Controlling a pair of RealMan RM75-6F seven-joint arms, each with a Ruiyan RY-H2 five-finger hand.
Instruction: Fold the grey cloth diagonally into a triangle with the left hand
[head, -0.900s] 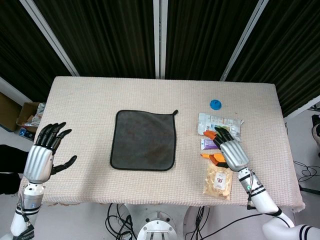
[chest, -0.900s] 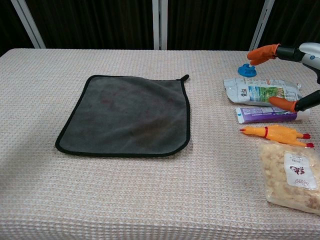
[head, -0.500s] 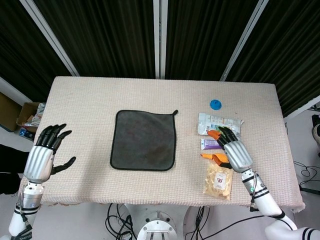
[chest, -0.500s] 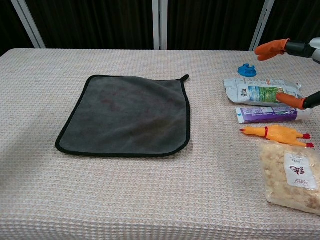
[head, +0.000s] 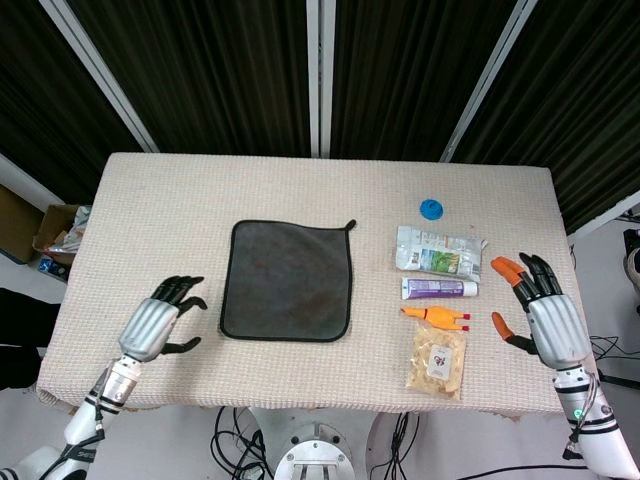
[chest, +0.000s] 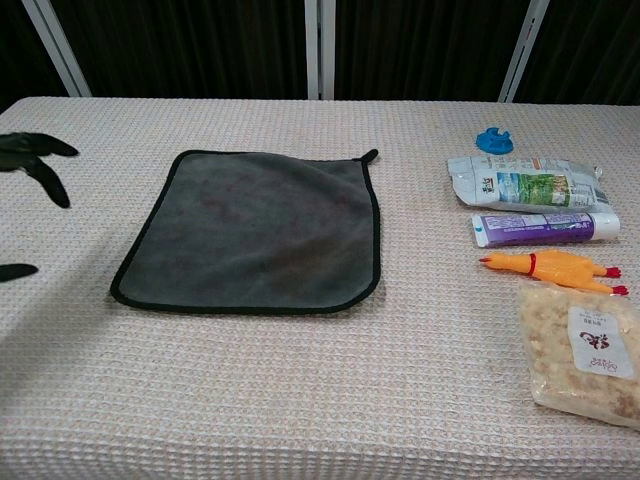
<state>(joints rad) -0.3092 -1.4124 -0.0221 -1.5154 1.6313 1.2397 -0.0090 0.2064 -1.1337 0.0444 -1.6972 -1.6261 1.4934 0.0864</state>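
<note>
The grey cloth (head: 288, 280) with a black hem lies flat and unfolded on the table, a small loop at its far right corner; in the chest view the cloth (chest: 255, 228) fills the middle. My left hand (head: 155, 325) hovers open just left of the cloth's near left corner, fingers apart, holding nothing. Only its dark fingertips (chest: 30, 160) show at the left edge of the chest view. My right hand (head: 545, 318) is open at the table's right edge, away from the cloth, with orange fingertips spread.
Right of the cloth lie a blue cap (head: 431, 209), a crumpled packet (head: 438, 250), a purple tube (head: 438, 289), an orange rubber chicken (head: 436, 316) and a bag of snacks (head: 437, 362). The beige woven table (head: 200, 190) ends close behind my left hand.
My left hand has moved right toward the cloth's near left corner. My right hand has pulled away from the items to the table's right edge, leaving the chest view.
</note>
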